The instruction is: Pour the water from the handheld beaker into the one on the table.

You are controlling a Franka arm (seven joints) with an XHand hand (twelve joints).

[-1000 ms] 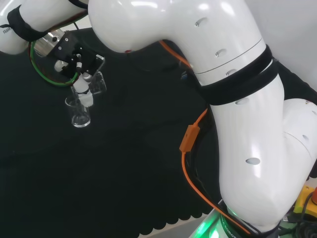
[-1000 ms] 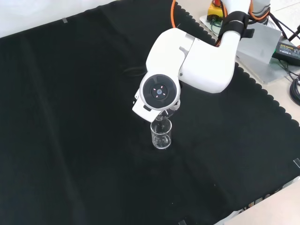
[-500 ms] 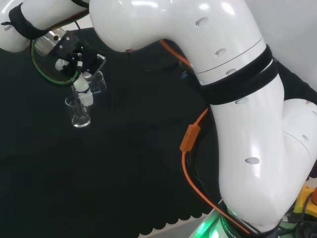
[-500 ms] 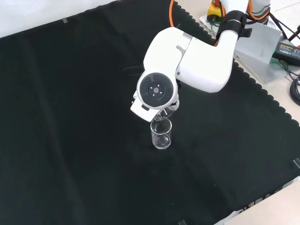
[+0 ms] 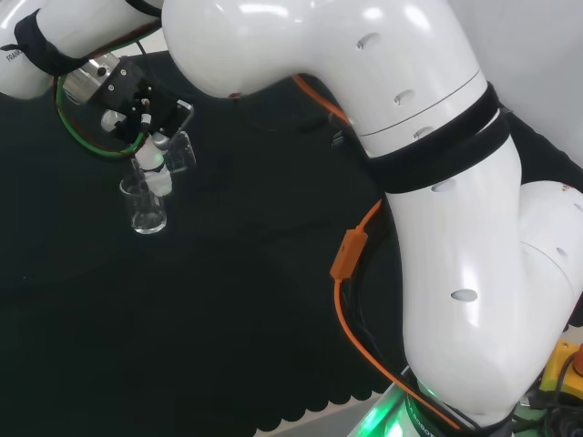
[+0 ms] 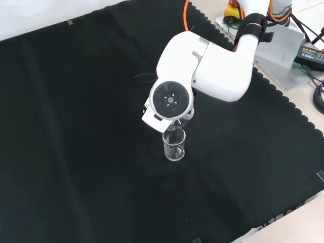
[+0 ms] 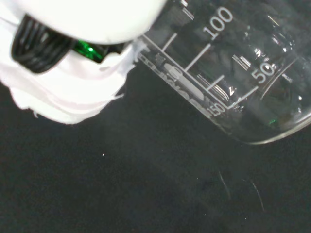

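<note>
While the robot hand (image 5: 137,109) stays curled round the tilted beaker (image 5: 178,151), the glass (image 5: 146,208) on the counter (image 5: 228,300) stands directly beneath it, mouth up.

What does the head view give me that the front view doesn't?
Head view: the robot hand gripping the held beaker, tipped beside the table beaker. Front view: the arm's link stands before the grip, with the table beaker's mouth just below it. Both: the table beaker upright on the black cloth.
</note>
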